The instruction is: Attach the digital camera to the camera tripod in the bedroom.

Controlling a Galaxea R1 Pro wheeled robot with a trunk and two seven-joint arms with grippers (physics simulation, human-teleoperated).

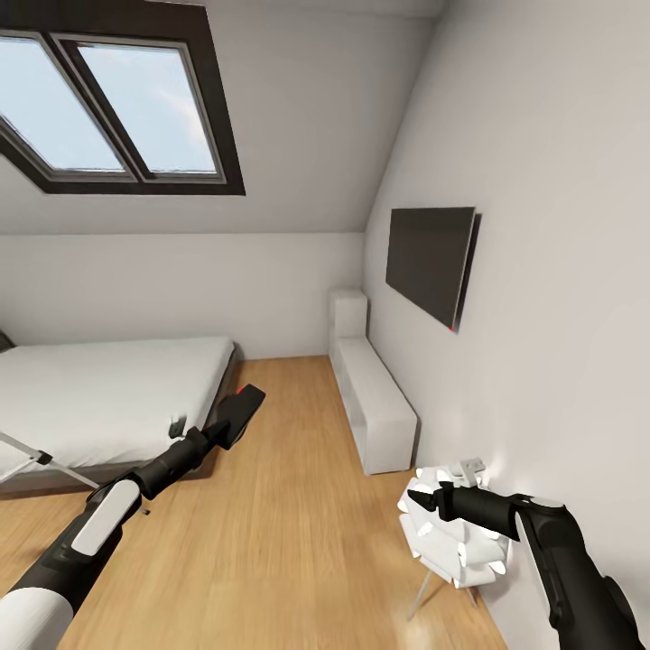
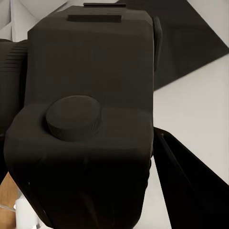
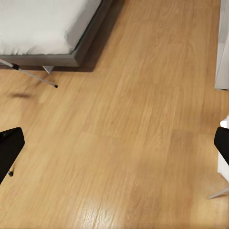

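Left wrist view shows the camera [image 2: 86, 129] close, pinched by left tool [image 1: 221, 424]; right tool [image 1: 424, 502] spread, holding nothing

A bed [image 1: 99, 388] lies at the left against the back wall, a skylight [image 1: 117, 108] above it. A low shelf unit [image 1: 375, 406] runs along the right wall under a wall screen [image 1: 431, 262]. A floor lamp [image 1: 451, 537] stands nearer, beside that wall. A tripod leg [image 1: 45, 460] slants before the bed.

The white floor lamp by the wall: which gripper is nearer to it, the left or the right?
Right. The right gripper hovers just in front of the white floor lamp, overlapping it in the head view. The left gripper, holding the digital camera, is across the wood floor near the bed.
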